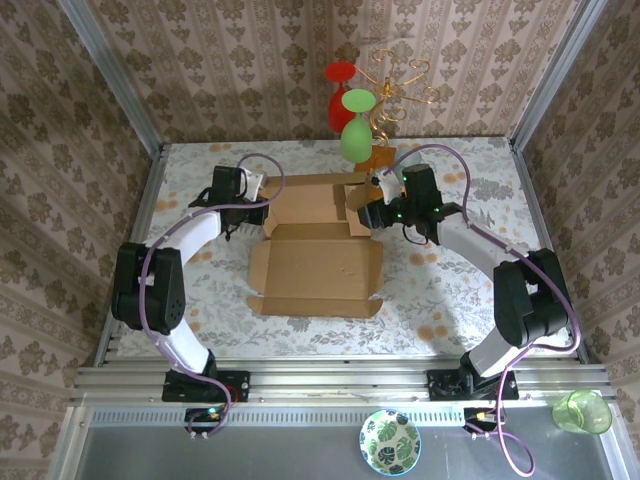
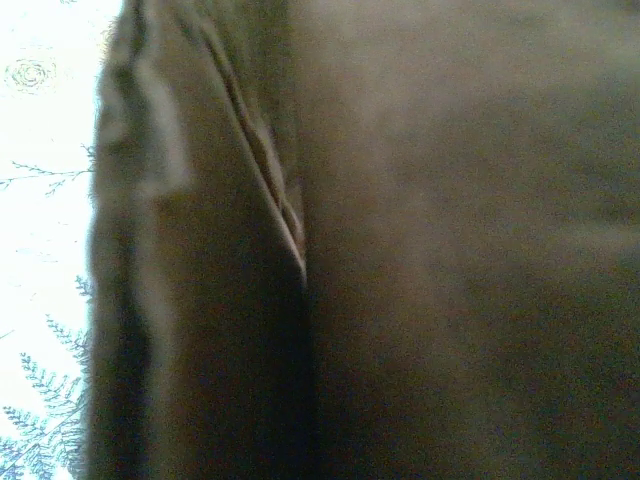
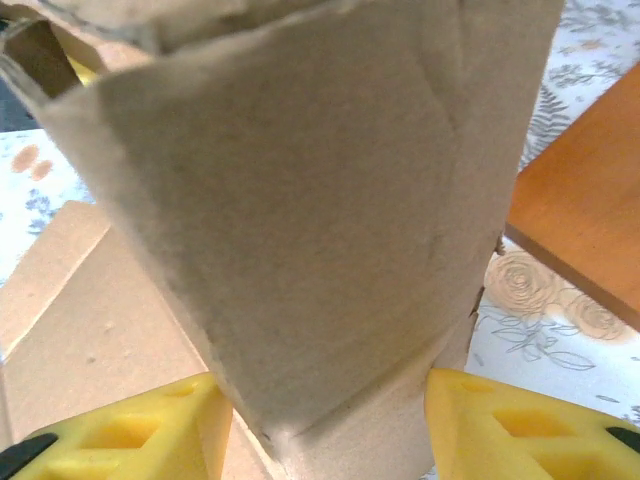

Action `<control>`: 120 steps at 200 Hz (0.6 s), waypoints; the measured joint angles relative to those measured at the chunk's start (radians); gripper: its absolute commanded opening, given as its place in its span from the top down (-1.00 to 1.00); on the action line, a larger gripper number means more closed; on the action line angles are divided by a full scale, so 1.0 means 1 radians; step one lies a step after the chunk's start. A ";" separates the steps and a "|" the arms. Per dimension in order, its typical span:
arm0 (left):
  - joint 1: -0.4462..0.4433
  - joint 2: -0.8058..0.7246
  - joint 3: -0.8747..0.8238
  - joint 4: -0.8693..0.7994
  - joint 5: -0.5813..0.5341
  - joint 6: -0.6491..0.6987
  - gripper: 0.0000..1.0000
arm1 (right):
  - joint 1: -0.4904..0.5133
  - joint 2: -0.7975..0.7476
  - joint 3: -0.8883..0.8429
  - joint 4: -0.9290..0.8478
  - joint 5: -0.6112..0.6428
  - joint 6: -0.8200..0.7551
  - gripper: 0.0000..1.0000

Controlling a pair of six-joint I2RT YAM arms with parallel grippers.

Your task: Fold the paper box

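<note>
The paper box (image 1: 315,270) lies opened out in the middle of the table, its big brown panel flat and its back panels partly raised. My left gripper (image 1: 258,195) is at the box's back left corner. Dark cardboard (image 2: 450,250) presses close against the left wrist camera and hides the fingers, which seem shut on that edge. My right gripper (image 1: 368,208) is at the back right flap. Its yellow fingers (image 3: 150,435) stand apart on either side of an upright folded flap (image 3: 300,200), so the right gripper (image 3: 325,400) is open around it.
A gold wire rack on an orange wooden base (image 1: 380,157) stands just behind the box, and the base (image 3: 590,220) is close to my right fingers. Red (image 1: 340,95) and green (image 1: 357,130) glasses hang on it. A green cup (image 1: 582,412) and a leaf-patterned bowl (image 1: 390,440) sit on the near ledge.
</note>
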 measured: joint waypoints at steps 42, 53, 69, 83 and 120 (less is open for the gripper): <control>-0.003 0.000 0.000 -0.001 -0.037 -0.007 1.00 | 0.076 0.034 -0.009 0.083 0.237 0.014 0.28; -0.006 0.000 0.000 -0.002 -0.050 -0.012 1.00 | 0.097 0.043 -0.015 0.103 0.304 0.020 0.34; -0.015 0.000 0.000 -0.008 -0.071 -0.023 1.00 | 0.122 0.052 -0.023 0.123 0.386 0.032 0.47; -0.025 0.000 0.000 -0.012 -0.088 -0.031 1.00 | 0.139 0.060 -0.027 0.146 0.451 0.040 0.61; -0.054 -0.002 0.000 -0.039 -0.145 -0.073 1.00 | 0.169 0.082 -0.029 0.188 0.605 0.064 0.96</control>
